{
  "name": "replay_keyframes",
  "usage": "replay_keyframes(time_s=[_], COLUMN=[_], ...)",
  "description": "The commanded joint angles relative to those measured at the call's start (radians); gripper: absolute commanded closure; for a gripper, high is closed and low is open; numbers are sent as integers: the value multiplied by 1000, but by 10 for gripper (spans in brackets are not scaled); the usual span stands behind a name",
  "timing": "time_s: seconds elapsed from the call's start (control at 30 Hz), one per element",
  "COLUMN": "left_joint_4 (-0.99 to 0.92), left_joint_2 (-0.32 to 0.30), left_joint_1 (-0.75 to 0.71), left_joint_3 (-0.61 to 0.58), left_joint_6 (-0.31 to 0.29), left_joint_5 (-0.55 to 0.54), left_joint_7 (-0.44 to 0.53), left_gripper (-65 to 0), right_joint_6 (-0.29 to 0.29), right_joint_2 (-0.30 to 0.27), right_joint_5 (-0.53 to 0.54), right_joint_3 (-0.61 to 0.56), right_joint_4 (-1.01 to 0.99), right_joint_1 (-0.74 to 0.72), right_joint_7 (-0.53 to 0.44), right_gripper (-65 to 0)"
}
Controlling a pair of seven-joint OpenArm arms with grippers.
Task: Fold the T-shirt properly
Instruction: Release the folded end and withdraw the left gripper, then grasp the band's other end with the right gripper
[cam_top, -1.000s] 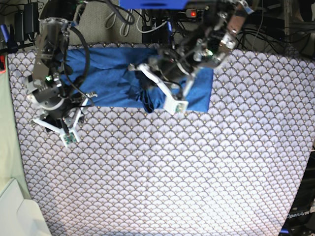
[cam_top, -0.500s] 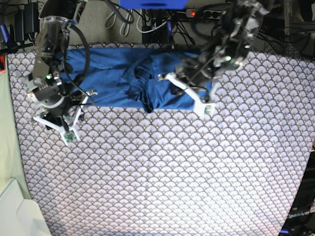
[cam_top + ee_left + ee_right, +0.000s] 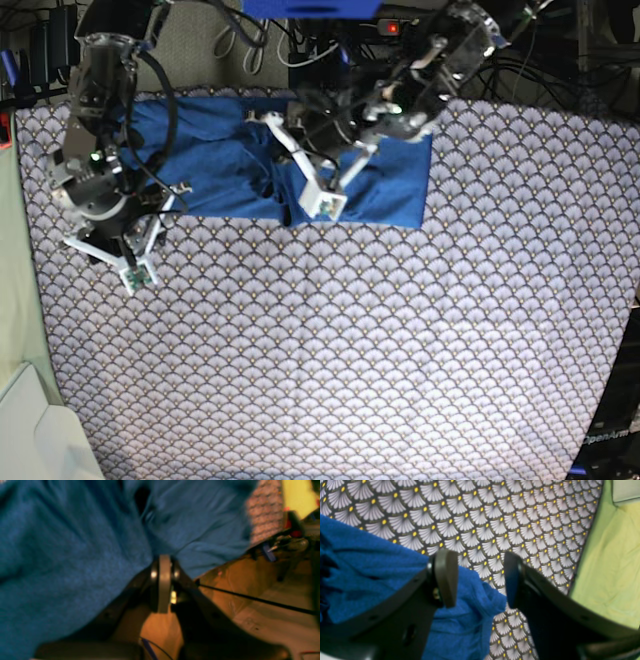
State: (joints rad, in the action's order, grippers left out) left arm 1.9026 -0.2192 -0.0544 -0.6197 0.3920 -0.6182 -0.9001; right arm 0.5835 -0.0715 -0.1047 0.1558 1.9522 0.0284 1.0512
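Observation:
The blue T-shirt [image 3: 215, 165] lies bunched along the far edge of the scallop-patterned tablecloth [image 3: 350, 340]. My left gripper [image 3: 290, 148] is over the shirt's middle. In the left wrist view it [image 3: 163, 562] is shut, with nothing held between its fingers. My right gripper [image 3: 172, 197] is at the shirt's near-left edge. In the right wrist view it [image 3: 480, 578] is open and holds nothing. Its fingers straddle a corner of the shirt [image 3: 470, 605] that lies on the tablecloth [image 3: 495, 510].
A white bin [image 3: 35, 435] sits at the near left corner, beside a pale green sheet [image 3: 15, 290] along the left side, also in the right wrist view [image 3: 607, 567]. Cables and a power strip [image 3: 400, 25] run behind the table's far edge.
My left arm swung out to the shirt's right part half a second ago and has now come back left over its middle. The right arm has barely moved.

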Motion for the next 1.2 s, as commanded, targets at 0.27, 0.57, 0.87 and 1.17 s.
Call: replay_keyframes(time_s=[0.27,0.57,0.87,1.17], left_joint_4=[84,84,-47,-90], left_joint_2=[-101,-190,-199,-199], left_joint_1=[-37,-250,-270,-272], left_joint_3=[257,875,1223,1250], left_joint_6=[18,-40,-321,-390], left_joint_5=[-22,-98,-118,-118], left_joint_7=[11,-1,-147,-149], left_gripper=[-1,-5,-205,-375], right_joint_6=[3,3,3,3], right_joint_2=[-26,-14,115,172], right_joint_5=[0,6,6,7], right_joint_3=[5,216,327,345], right_joint_4=[20,14,14,14], right_joint_1=[-14,-15,23,77], right_joint_7=[-16,-13,-7,-7], right_gripper=[-302,-307,-470,-488])
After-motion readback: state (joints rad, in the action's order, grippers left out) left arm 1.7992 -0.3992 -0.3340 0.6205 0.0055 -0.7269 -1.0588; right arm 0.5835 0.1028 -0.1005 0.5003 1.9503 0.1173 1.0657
